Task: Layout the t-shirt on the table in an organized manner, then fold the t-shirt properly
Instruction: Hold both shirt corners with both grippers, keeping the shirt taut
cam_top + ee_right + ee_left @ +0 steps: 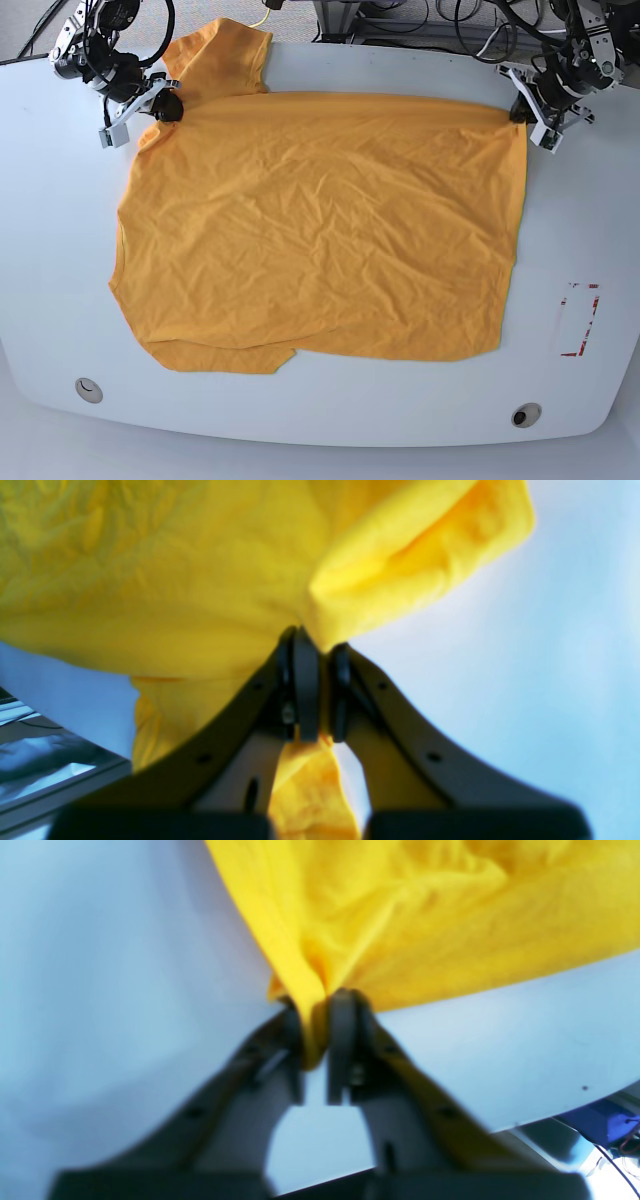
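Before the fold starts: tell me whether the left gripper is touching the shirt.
Touching. The left wrist view shows the left gripper with its jaws shut on a pinch of the shirt, yellow cloth squeezed between them.

near strip of table (320, 425): open | t-shirt (320, 230) covers centre | two grommets (88, 390) flush | red-tape rectangle (578, 320) flat

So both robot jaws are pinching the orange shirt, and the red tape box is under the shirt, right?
Not quite. Both jaws do pinch the crumpled orange-yellow cotton t-shirt, but the red tape rectangle outline is not under it. The base view shows it uncovered on the smooth white table, beside the shirt's edge.
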`<state>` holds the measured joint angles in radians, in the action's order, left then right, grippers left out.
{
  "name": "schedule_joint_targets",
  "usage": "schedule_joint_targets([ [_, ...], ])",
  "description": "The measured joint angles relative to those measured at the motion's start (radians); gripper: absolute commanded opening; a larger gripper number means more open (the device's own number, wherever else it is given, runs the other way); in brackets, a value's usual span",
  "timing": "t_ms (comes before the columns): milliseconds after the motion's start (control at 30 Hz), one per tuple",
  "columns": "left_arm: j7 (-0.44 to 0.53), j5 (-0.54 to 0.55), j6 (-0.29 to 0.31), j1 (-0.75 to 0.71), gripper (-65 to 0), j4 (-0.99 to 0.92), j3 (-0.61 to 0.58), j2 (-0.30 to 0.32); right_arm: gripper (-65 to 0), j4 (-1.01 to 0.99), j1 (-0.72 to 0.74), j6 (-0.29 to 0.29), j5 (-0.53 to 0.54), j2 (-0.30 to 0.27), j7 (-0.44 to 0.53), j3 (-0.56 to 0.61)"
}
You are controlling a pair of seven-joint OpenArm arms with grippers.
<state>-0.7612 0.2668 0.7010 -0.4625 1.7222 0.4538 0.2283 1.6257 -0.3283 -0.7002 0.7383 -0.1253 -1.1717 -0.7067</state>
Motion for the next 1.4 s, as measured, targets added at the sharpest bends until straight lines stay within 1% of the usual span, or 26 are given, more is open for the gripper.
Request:
schedule_joint_targets([
  [133,-0.002,-0.001,0.0,-0.001,-65.0,0.008,-0.002,0.0,-65.0,0.005,-0.001,0.0,-0.001,0.0,0.0,0.0],
  [267,-0.032,-0.015,0.001,-0.019,-65.0,0.044,-0.003,0.0,-65.0,0.034,-0.019,0.0,-0.013,0.001,-0.012,0.001],
  [400,-0.04,-0.02,0.001,-0.051,-65.0,0.108,-0.004,-0.001,-65.0,0.112,-0.053,0.004,-0.036,0.009,-0.037,0.001],
  [567,-0.068,-0.02,-0.001,-0.056,-65.0,0.179,-0.004,0.0,-65.0,0.217,-0.098,0.004,-0.027,0.029,-0.046,-0.008],
  [633,-0.1,-0.019,0.0,-0.052,-65.0,0.207,-0.004,0.002,-65.0,0.254,-0.108,0.003,-0.002,0.045,-0.063,-0.029],
  [733,-0.135,-0.015,0.0,-0.051,-65.0,0.232,-0.004,0.014,-65.0,0.283,-0.117,0.002,0.056,0.048,-0.117,-0.067],
  [833,-0.139,-0.015,0.0,-0.05,-65.0,0.251,-0.004,0.024,-65.0,0.288,-0.119,0.003,0.106,0.048,-0.174,-0.11],
  [933,-0.141,-0.012,0.005,-0.032,-65.0,0.253,-0.004,0.02,-65.0,0.288,-0.121,0.003,0.145,0.047,-0.187,-0.14],
  [1000,-0.14,-0.01,0.004,-0.015,-65.0,0.254,-0.004,0.018,-65.0,0.288,-0.12,0.003,0.163,0.042,-0.187,-0.148],
  [1200,-0.14,-0.008,0.008,0.041,-65.0,0.251,-0.004,0.019,-65.0,0.287,-0.092,0.003,0.235,-0.021,-0.193,-0.156],
  [1300,-0.14,-0.008,0.008,0.081,-65.0,0.249,-0.004,0.017,-65.0,0.287,-0.065,0.003,0.257,-0.035,-0.187,-0.157],
  [1400,-0.14,-0.007,0.008,0.13,-65.0,0.249,-0.004,0.016,-65.0,0.284,-0.032,0.003,0.258,-0.042,-0.195,-0.153],
])
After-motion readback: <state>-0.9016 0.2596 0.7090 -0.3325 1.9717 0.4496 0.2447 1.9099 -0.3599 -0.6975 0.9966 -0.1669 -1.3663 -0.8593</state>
